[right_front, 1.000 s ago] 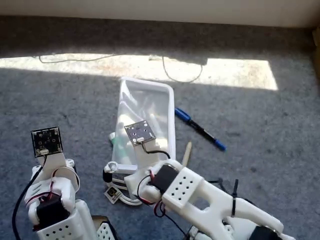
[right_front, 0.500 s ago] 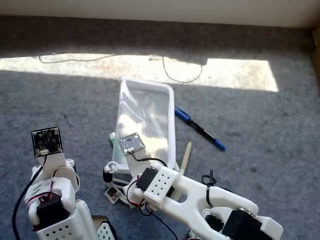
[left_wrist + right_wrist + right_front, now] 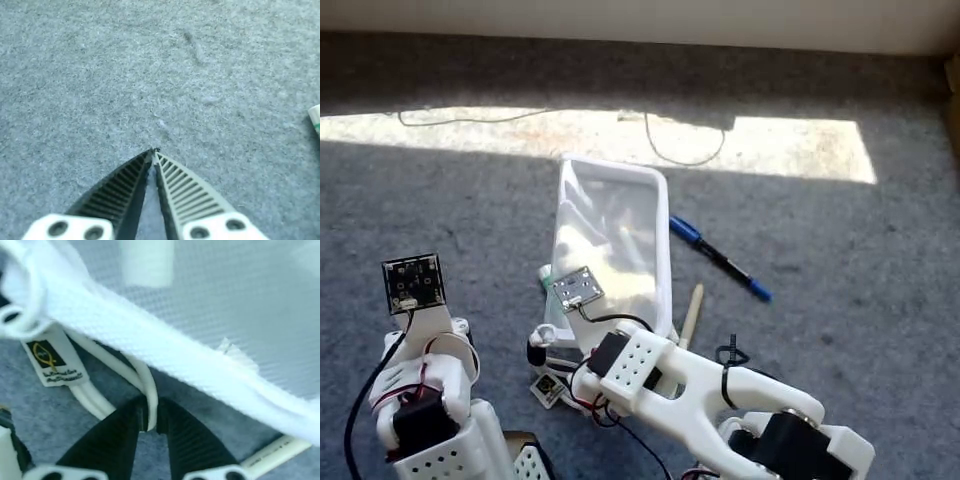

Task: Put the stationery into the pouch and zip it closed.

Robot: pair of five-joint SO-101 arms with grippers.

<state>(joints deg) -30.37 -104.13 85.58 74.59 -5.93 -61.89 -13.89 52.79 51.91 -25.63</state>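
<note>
Surface (image 3: 840, 280): grey, carpet-like covering, with a band of sunlight across the far part.
Pouch (image 3: 612, 210): translucent with a white fabric border, lying flat near the middle of the surface, long side running away from the arms. The right wrist view shows its white edge band (image 3: 165, 347) close up.
White cord (image 3: 145, 390): a thin loop at the pouch's near edge, lying on the surface just under the edge band.
Right jaws: pinched together on the white cord, which passes between the tips; nothing else is gripped.
Right arm (image 3: 660, 375): stretched low across the near part of the surface, its wrist over the pouch's near end.
Left jaws: closed, tips meeting, holding nothing, above bare grey surface.
Left arm (image 3: 420, 340): at the near left, well apart from the pouch.
Blue pen (image 3: 718, 258): on the surface just to the right of the pouch, lying at a slant, outside it.
Pale stick (image 3: 692, 310): wooden-looking, thin, beside the pouch's near right corner, outside it; cannot tell whether it is a pencil.
Green item (image 3: 548, 284): small, at the pouch's left edge; kind not clear.
White roll (image 3: 147, 262): seen through the pouch wall, inside it.
Label tag (image 3: 50, 362): white with a dark square mark, lying next to the cord at the pouch's near corner.
Cable (image 3: 680, 150): thin, dark, looped in the sunlit band beyond the pouch.
</note>
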